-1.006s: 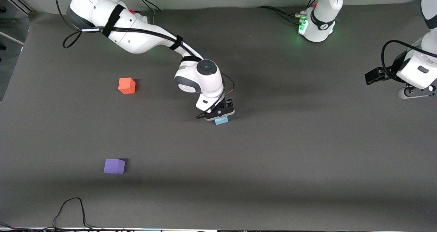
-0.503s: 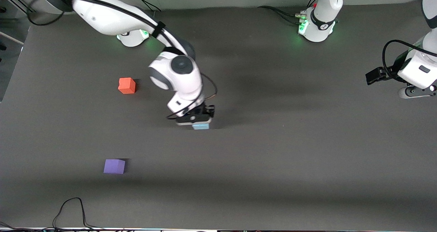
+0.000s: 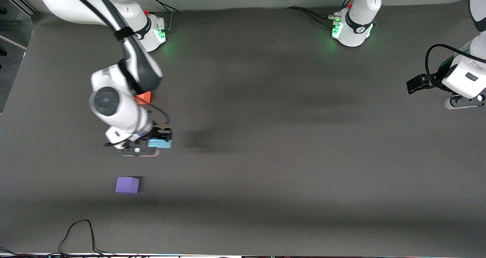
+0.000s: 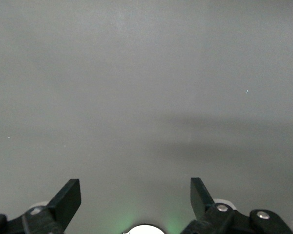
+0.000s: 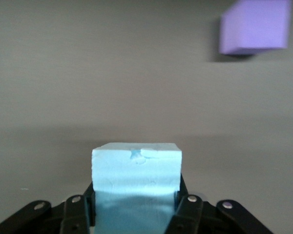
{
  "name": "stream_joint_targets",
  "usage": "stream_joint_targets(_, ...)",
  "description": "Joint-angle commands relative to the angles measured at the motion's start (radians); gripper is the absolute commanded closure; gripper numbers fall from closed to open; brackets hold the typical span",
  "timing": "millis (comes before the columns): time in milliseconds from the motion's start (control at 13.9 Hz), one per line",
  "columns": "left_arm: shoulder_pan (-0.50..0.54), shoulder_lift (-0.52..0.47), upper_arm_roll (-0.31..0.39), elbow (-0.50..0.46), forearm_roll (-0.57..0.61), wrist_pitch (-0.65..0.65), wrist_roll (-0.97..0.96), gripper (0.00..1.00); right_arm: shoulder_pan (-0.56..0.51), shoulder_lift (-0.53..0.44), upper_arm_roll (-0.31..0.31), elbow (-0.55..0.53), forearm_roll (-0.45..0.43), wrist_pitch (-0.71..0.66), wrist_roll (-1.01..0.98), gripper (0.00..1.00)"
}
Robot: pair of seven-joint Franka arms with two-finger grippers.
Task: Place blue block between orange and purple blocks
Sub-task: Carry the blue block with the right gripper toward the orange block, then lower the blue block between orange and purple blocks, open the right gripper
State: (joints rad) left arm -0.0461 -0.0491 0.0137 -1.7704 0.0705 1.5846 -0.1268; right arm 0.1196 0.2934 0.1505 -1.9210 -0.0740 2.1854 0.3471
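My right gripper (image 3: 157, 144) is shut on the blue block (image 3: 160, 143) and holds it above the table, over the stretch between the orange block and the purple block. In the right wrist view the blue block (image 5: 136, 180) sits between the black jaws. The orange block (image 3: 145, 97) is partly hidden under the right arm. The purple block (image 3: 127, 185) lies nearer the front camera and also shows in the right wrist view (image 5: 254, 27). My left gripper (image 4: 135, 195) is open and empty, waiting over the left arm's end of the table (image 3: 414, 84).
A dark grey mat (image 3: 288, 155) covers the table. A black cable (image 3: 78, 231) loops onto the mat at the edge nearest the front camera. The two arm bases (image 3: 351, 26) stand along the edge farthest from that camera.
My right gripper has carried the blue block from the middle of the table toward the right arm's end, now between the orange and purple blocks. The left arm has not moved.
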Motion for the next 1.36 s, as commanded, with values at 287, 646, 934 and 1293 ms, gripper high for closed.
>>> stream_joint_targets(287,0.002,0.012,0.000,0.035,0.011,-0.040,0.050,0.00,0.011,-0.076,-0.230,-0.377,0.120,0.348,-0.330,0.92)
stream_joint_targets(646,0.003,0.017,0.000,0.042,0.009,-0.040,0.067,0.00,0.009,-0.014,-0.232,-0.424,0.123,0.502,-0.336,0.88)
stream_joint_targets(934,0.002,0.017,-0.001,0.042,0.011,-0.041,0.049,0.00,0.009,0.025,-0.232,-0.423,0.123,0.556,-0.338,0.78)
stream_joint_targets(1293,0.000,0.017,-0.001,0.045,0.011,-0.051,0.047,0.00,0.011,0.038,-0.232,-0.415,0.123,0.567,-0.330,0.00)
